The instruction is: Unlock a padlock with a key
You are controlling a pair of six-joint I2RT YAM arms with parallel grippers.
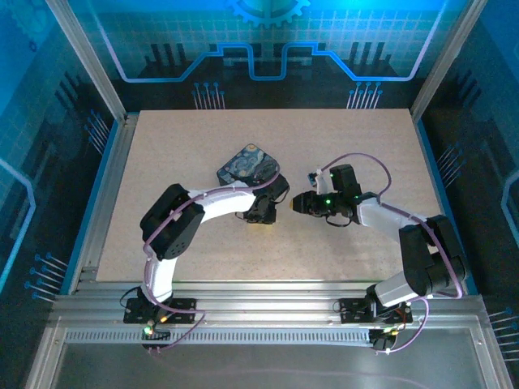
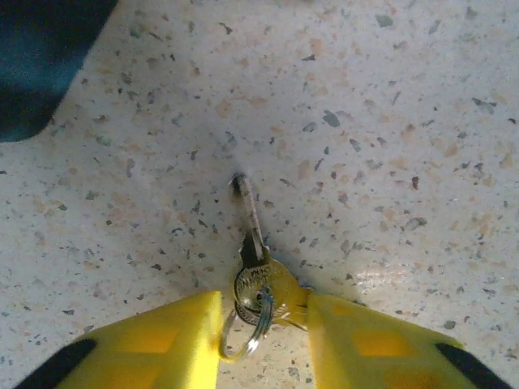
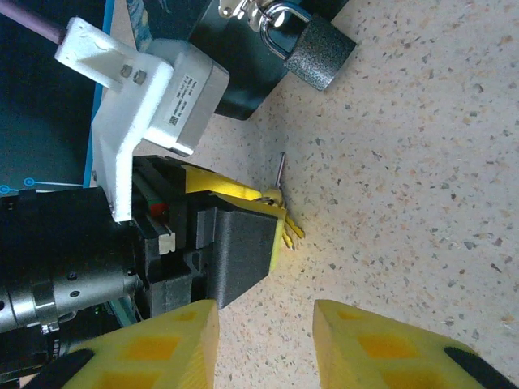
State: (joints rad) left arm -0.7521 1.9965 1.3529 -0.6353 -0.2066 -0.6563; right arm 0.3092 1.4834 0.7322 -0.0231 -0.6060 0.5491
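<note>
One key (image 2: 261, 279) inside the left gripper (image 2: 263, 314)

A pale speckled table (image 1: 203, 146) (stone-like, with grey and brown flecks) stands inside an aluminium frame (image 1: 86, 58). Blue-lit walls (image 1: 340, 32) with circuit patterns surround it. A grey metal plate (image 1: 243, 365) lies at the near edge.

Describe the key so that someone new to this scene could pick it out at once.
On the speckled table, go to the left gripper, on the near side of the dark box. Between its yellow fingers sits the key: brass-coloured head, thin silver blade pointing away, wire ring attached, unlike the chunky grey padlock.
</note>
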